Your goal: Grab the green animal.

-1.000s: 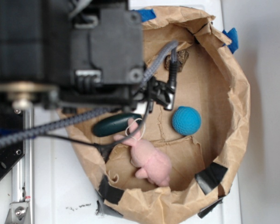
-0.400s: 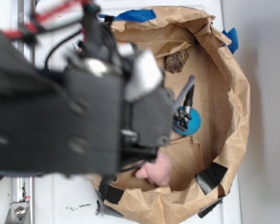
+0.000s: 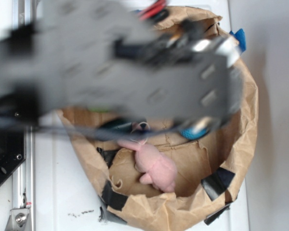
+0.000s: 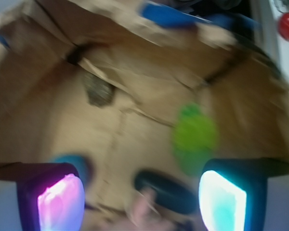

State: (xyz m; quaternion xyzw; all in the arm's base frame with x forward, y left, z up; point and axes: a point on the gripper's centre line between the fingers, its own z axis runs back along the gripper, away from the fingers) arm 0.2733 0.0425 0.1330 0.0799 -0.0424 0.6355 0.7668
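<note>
Inside the paper bag (image 3: 241, 144) on the counter, wrist view left to right — blue ball (image 4: 79, 166) behind the left finger (image 4: 58, 199), brown lump, dark green oblong (image 4: 166, 190) low centre, then the green animal (image 4: 195, 139) just above the right finger (image 4: 229, 199). Jaws (image 4: 142, 204) wide apart, holding nothing. Approach step, I'd say — arm blurred over the bag. Next move calls for shifting right to centre on the plush, then descending, avoiding the oblong and pink bunny (image 3: 156, 166).

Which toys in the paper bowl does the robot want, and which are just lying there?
For the job:
green animal
pincer, open and empty

Just lying there:
pink bunny
blue ball
dark green oblong
brown lump
</note>
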